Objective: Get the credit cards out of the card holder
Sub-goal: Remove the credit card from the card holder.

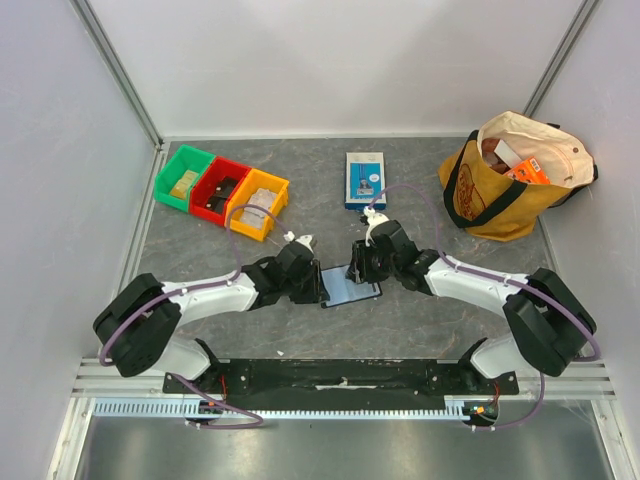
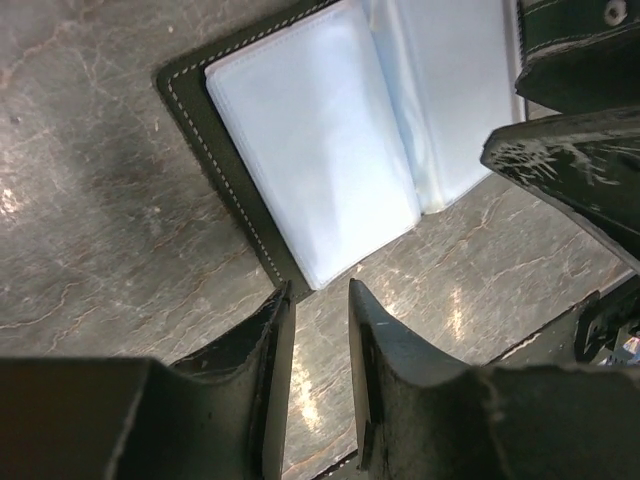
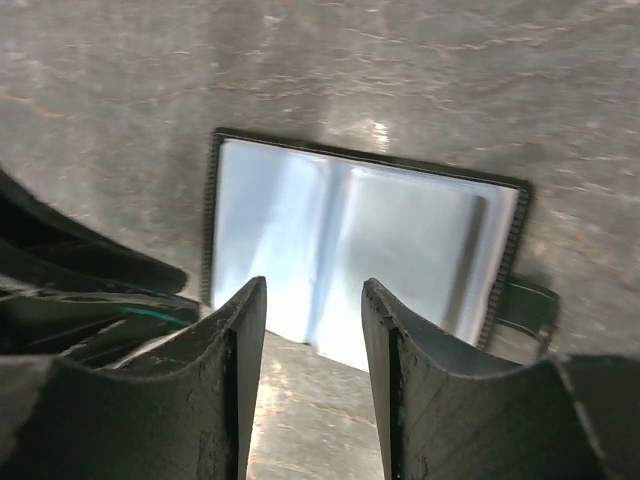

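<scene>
Black fold-open card holder with pale-blue plastic pockets lies open on the grey marbled counter between the arms. Left jaws narrow, right jaws wider, both empty. Unpinned, it could slide when tugged.
</scene>
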